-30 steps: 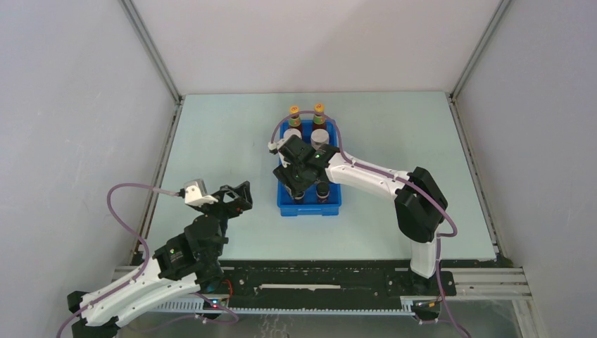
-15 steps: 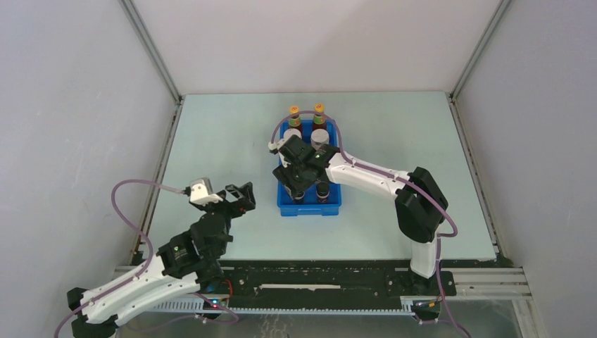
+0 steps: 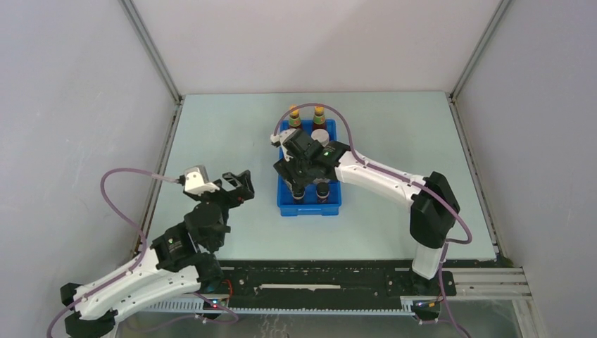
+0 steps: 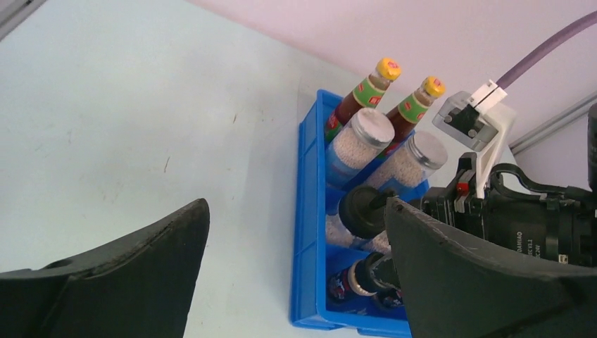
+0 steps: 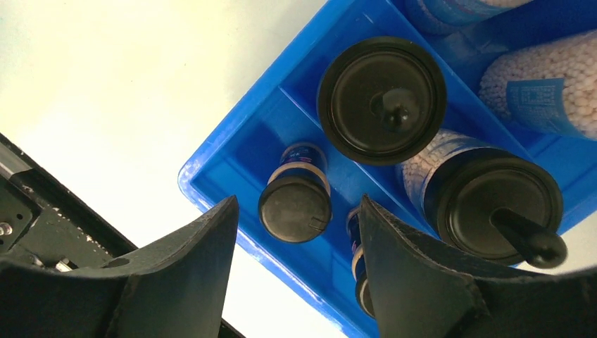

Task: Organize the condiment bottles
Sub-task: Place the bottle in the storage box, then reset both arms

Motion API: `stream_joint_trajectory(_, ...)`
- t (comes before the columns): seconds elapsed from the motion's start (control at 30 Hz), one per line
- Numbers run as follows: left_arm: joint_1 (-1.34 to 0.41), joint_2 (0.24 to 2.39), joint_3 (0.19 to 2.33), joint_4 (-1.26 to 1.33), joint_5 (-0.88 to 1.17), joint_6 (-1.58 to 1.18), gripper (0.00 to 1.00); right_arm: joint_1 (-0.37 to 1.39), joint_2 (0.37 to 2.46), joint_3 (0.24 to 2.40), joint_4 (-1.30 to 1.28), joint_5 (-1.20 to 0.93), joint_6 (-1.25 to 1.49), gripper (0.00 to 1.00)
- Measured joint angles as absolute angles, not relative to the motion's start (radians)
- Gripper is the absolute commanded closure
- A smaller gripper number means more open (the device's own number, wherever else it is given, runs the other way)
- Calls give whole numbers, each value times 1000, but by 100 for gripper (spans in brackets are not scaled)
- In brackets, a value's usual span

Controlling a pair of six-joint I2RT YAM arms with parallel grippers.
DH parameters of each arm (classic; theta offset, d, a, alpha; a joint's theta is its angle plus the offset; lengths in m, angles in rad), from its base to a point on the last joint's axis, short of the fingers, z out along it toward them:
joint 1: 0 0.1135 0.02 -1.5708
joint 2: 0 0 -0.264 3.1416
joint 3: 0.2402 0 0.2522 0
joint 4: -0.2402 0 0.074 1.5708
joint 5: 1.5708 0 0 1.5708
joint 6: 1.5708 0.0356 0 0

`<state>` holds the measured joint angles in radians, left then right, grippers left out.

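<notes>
The condiment bottles stand in pairs in the blue tray (image 3: 310, 209). At its far end are two red sauce bottles (image 4: 367, 90) with yellow caps, then two grey-lidded jars (image 4: 371, 128), then black-lidded jars (image 5: 381, 99), and at the near end tiny dark jars (image 5: 295, 206). My right gripper (image 5: 299, 203) hangs open over the near end, its fingers either side of one tiny jar and not touching it; the other tiny jar is half hidden behind its right finger. My left gripper (image 4: 297, 208) is wide open and empty, high over the table left of the tray (image 4: 305, 211).
The pale table (image 3: 232, 134) is walled at the back and on both sides. The right arm (image 3: 380, 179) reaches over the tray from the right. A purple cable loops above the sauce bottles (image 3: 293, 115). The near table edge (image 5: 28, 204) shows under the right wrist.
The right gripper's jaws have widened and its wrist has lifted slightly toward the tray's far end. The left gripper has shifted a little forward and up, still open.
</notes>
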<state>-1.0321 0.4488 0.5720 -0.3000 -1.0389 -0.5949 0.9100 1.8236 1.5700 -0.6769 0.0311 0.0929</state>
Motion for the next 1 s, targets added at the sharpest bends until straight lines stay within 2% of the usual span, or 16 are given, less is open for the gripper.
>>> stream_joint_trajectory(0.4, -1032, 609, 730, -84, -1032, -275, 0, 916, 1714, 1593, -680, 89, 91, 28)
stream_joint_trajectory(0.7, -1027, 763, 940, 84, -825, 53, 0, 939, 1537, 1593, -673, 233, 67, 28)
stream_joint_trajectory(1.0, -1025, 781, 978, 124, -613, 176, 0, 979, 1296, 1550, -567, 418, 27, 28)
